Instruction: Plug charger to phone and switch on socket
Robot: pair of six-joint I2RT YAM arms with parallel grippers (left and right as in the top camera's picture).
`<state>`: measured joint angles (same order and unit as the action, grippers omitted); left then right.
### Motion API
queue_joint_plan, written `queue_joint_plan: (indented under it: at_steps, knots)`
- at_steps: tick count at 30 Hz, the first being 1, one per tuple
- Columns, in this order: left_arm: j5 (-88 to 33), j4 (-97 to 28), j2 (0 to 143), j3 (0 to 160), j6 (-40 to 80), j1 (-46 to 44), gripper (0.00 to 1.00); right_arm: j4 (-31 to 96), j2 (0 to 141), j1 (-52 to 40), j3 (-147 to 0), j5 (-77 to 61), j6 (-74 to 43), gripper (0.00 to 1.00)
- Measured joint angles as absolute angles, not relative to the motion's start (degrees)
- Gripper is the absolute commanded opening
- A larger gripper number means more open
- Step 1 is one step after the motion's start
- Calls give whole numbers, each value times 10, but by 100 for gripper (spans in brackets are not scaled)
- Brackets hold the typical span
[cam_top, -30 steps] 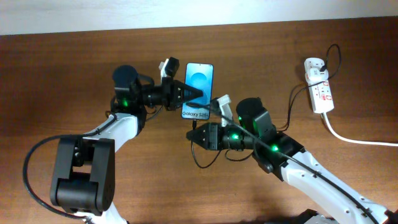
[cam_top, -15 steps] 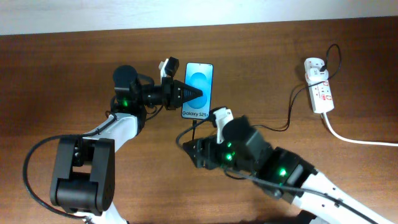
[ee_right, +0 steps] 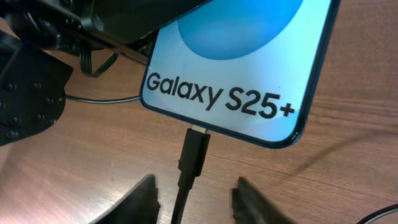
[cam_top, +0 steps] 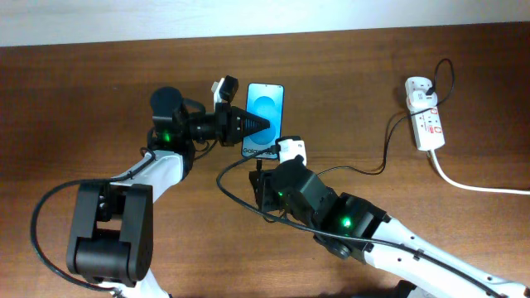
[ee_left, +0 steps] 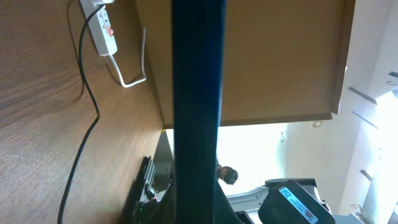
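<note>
Brown wooden worktop [cam_top: 83, 99]; blue smartphone [ee_right: 249, 62] marked "Galaxy S25+" clamped in left fingers [cam_top: 248, 124], thin black charger cable [ee_right: 194, 152] partly plugged in, right fingers [ee_right: 144, 198] apart.

Brown wood-grain table [cam_top: 83, 99], white band [cam_top: 248, 16] along far edge

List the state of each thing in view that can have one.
phone: screen lit, gripped at its side.
charger: connector tip partly in the phone's bottom edge.
socket: white plug in it; switch position too small to tell.
left gripper: shut on the phone.
right gripper: open, fingers either side of the charger, not touching it.
</note>
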<state>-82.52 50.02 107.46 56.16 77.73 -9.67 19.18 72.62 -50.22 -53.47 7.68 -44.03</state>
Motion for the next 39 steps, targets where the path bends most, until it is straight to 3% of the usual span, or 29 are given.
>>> queue_joint_plan:
  at_steps: [4, 6, 9, 10, 31, 32, 33, 39]
  knots:
    - [-825, 500, 1075, 562, 776, -97, 0, 185, 732, -503, -535, 76, -449, 29]
    - [-825, 500, 1075, 562, 776, -97, 0, 185, 739, -503, -535, 74, -451, 23]
    - [-825, 500, 1075, 562, 774, -97, 0, 175, 747, -503, -535, 63, -454, 5]
    - [-825, 500, 1075, 562, 774, -97, 0, 169, 748, -503, -535, 60, -454, 4]
    - [-809, 504, 1075, 574, 746, -100, 0, 145, 753, -458, -535, -4, -444, 4]
    - [-809, 504, 1075, 574, 746, -100, 0, 147, 753, -458, -535, -5, -443, 6]
    - [-809, 504, 1075, 575, 745, -102, 0, 150, 753, -458, -535, -6, -439, 15]
    - [-829, 501, 1075, 572, 739, -132, 0, 207, 744, -448, -553, -32, -430, 44]
